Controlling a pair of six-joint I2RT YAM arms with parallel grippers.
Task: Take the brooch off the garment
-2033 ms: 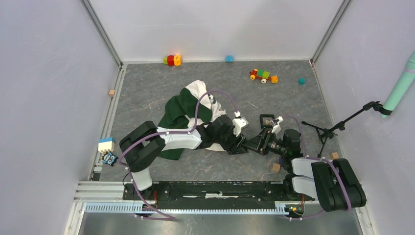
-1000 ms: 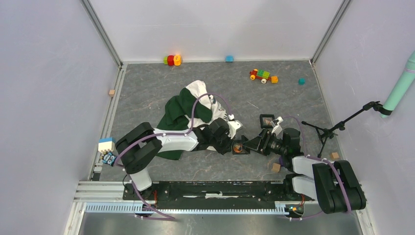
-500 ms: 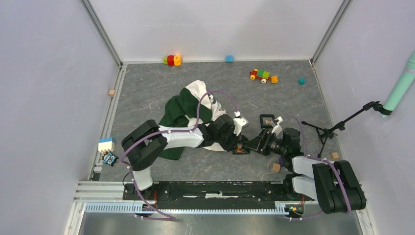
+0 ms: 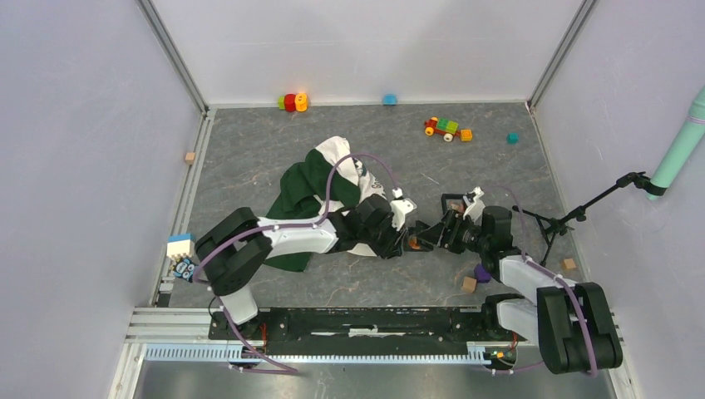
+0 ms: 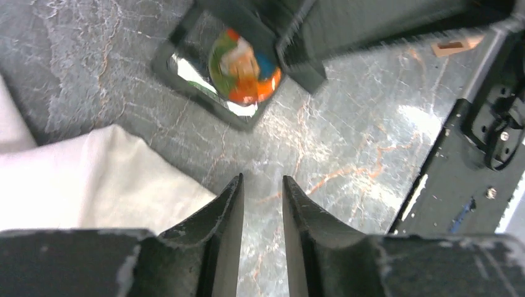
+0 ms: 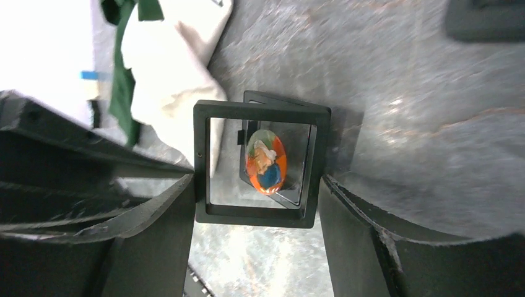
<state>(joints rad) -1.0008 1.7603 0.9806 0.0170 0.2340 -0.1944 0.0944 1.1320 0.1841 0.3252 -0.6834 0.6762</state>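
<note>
Orange brooch (image 6: 266,162) sits inside a black frame (image 6: 260,110) gripped at both sides by the right gripper (image 6: 257,204), off the shirt (image 4: 309,189); left gripper (image 5: 262,184) hangs slightly parted, empty, beside the shirt's cream edge.

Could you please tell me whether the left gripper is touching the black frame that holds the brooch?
Apart. The left wrist view shows bare table between the left gripper and the black frame, with the brooch inside it.
</note>
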